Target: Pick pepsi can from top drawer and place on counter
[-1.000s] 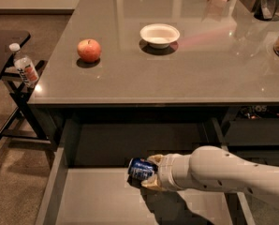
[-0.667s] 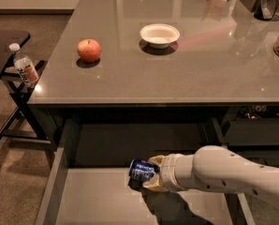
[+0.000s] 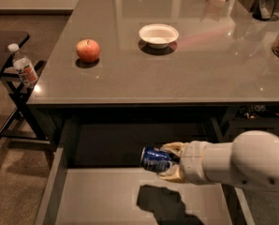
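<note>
Gripper (image 3: 173, 161) fingers clamp the pepsi can (image 3: 155, 159) sideways, end facing left.

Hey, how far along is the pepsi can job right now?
Done: the gripper is shut on the pepsi can, lifted clear of the top drawer floor, shadow beneath. In hand: the can hangs sideways below the counter edge. Left: raise it and set it on the counter, near the apple and bowl.
</note>
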